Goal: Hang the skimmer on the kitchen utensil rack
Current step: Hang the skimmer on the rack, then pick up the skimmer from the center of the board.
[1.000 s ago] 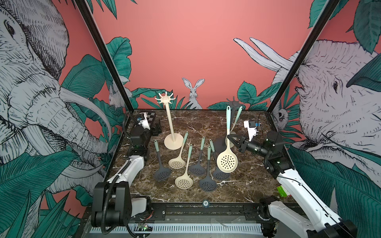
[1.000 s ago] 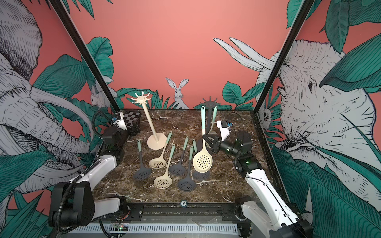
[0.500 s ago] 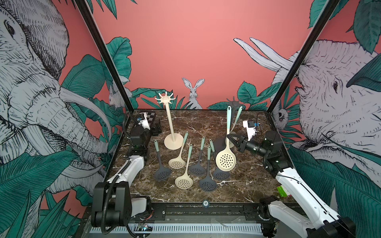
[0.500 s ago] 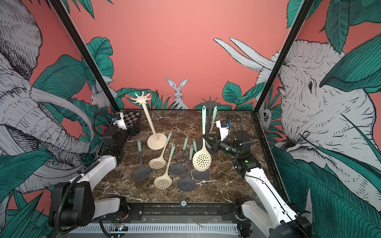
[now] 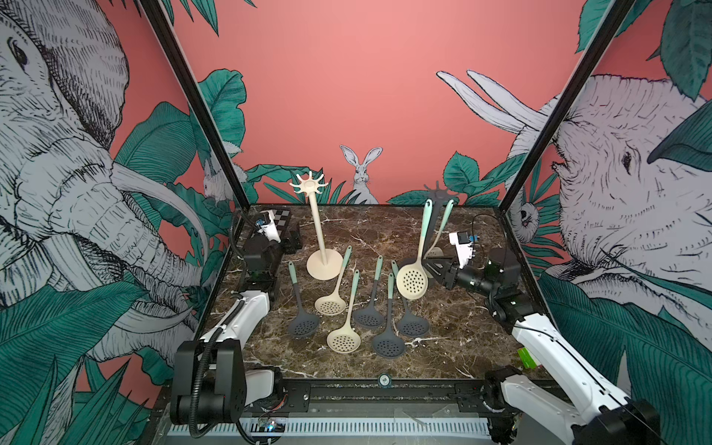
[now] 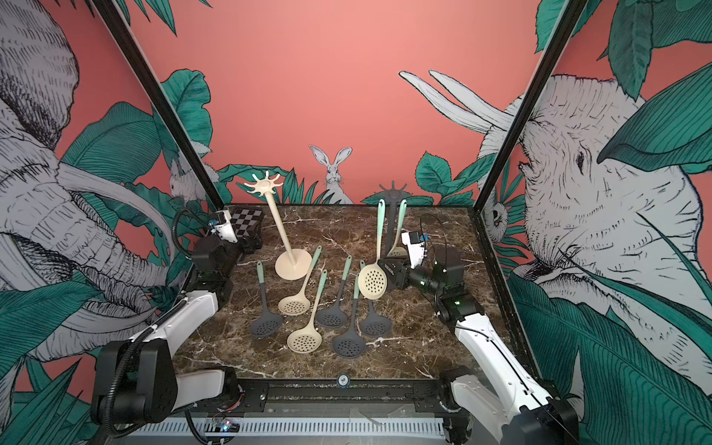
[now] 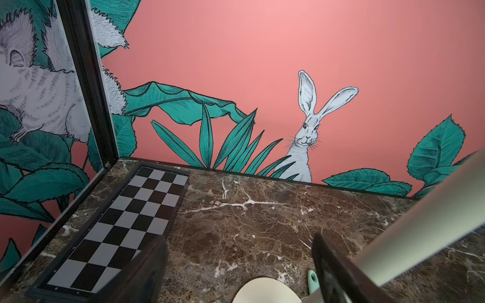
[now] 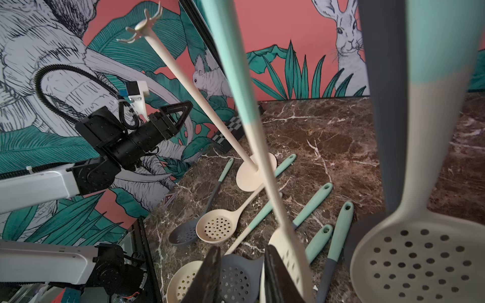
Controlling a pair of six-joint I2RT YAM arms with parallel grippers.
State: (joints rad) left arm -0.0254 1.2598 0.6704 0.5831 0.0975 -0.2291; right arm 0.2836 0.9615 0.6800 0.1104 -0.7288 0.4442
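Okay, I see the skimmer upright right of centre, handle tip at the dark rack. The right gripper is beside its bowl, jaws slightly parted. The left gripper is wide and empty. Six loose skimmers lie on the marble table, with coral jungle walls around.

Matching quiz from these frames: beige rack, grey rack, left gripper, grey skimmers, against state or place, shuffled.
Things:
1. beige rack
2. grey rack
3. left gripper
4. grey skimmers

States:
A. lying flat on the table
B. open, near the checkerboard
C. hooks bare
D. two beige skimmers hang from it

Pairs: 1-C, 2-D, 3-B, 4-A.
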